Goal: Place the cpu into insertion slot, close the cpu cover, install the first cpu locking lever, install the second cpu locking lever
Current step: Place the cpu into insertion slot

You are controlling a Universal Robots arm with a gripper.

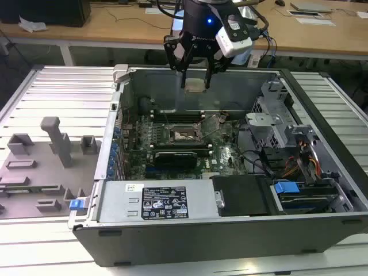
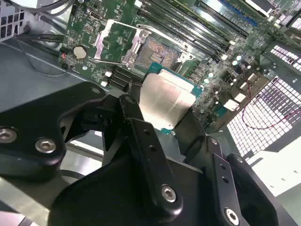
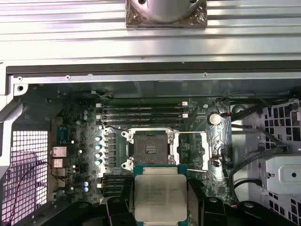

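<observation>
My gripper [image 1: 195, 80] hangs above the open computer case, shut on the cpu [image 1: 195, 85]. The cpu is a flat square chip with a pale metal top, held by its edges and level in both wrist views [image 2: 164, 101] [image 3: 160, 195]. Below it on the green motherboard lies the insertion slot [image 1: 184, 135] [image 2: 162, 49] [image 3: 150, 148], uncovered, its contact field showing. The cpu cover [image 2: 99, 43] [image 3: 178, 149], a thin silver frame, is swung open beside the slot. A thin wire locking lever [image 3: 190, 133] lies along the cover. The chip is well above the slot, not touching the board.
Long memory slots [image 3: 141, 110] run beside the socket. A black graphics card [image 1: 175, 156] sits nearer the power supply [image 1: 167, 201]. Drive cages and cables [image 1: 287, 155] fill the case on the exterior view's right. A grey fixture plate [image 1: 46, 167] lies on the exterior view's left.
</observation>
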